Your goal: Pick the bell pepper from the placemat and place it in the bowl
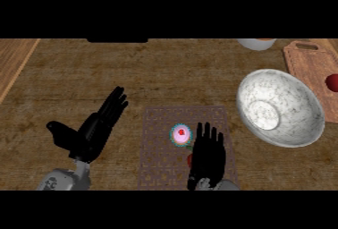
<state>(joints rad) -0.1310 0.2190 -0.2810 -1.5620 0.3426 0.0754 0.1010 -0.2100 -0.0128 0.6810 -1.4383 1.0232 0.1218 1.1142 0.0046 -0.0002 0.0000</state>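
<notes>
Bell pepper [189, 159] on the placemat [158, 134], mostly under my right hand [207, 154].
My fingers hang straight over it, nothing gripped, poised to grasp; left hand [99, 127] rests open; bowl [280, 112] waits nearby.

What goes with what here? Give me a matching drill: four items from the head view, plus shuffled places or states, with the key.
Items:
1. bowl
2. placemat
3. left hand
4. right hand

Places/states:
A. open, over the placemat's right part
B. brown lattice, centre of the counter
C. white, empty, right of the placemat
D. open, fingers up, left of the placemat

Pairs: 1-C, 2-B, 3-D, 4-A
</notes>
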